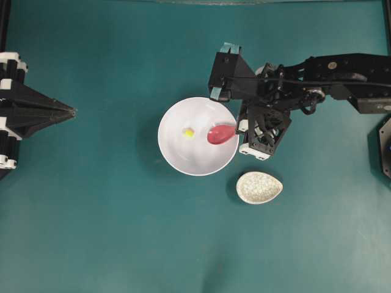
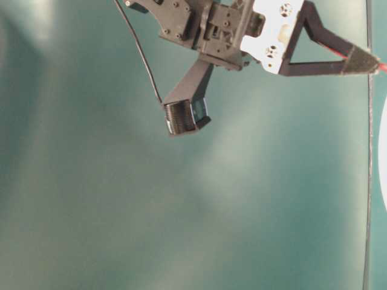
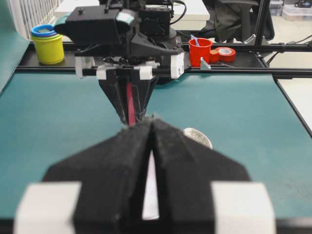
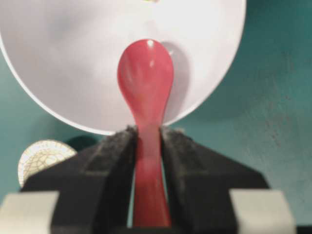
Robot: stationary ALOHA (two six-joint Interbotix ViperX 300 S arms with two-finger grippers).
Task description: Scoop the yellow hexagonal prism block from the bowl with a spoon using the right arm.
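Note:
The white bowl [image 1: 177,160] sits mid-table with the tiny yellow hexagonal prism block [image 1: 189,132] lying left of its centre. My right gripper [image 1: 240,128] reaches in from the right, shut on the handle of the pinkish-red spoon [image 1: 221,134]. The spoon's head hangs over the bowl's right side, a short gap right of the block. In the right wrist view the spoon [image 4: 145,73] points into the bowl [image 4: 68,53] from between the gripper [image 4: 147,134] fingers, and only a sliver of the block shows at the top edge. My left gripper [image 1: 73,112] rests at the far left, shut and holding nothing.
A small speckled beige oval dish [image 1: 259,187] lies just right of and nearer than the bowl, below the right gripper. In the left wrist view a yellow tub [image 3: 48,46] and a red cup [image 3: 200,51] stand beyond the table's far edge.

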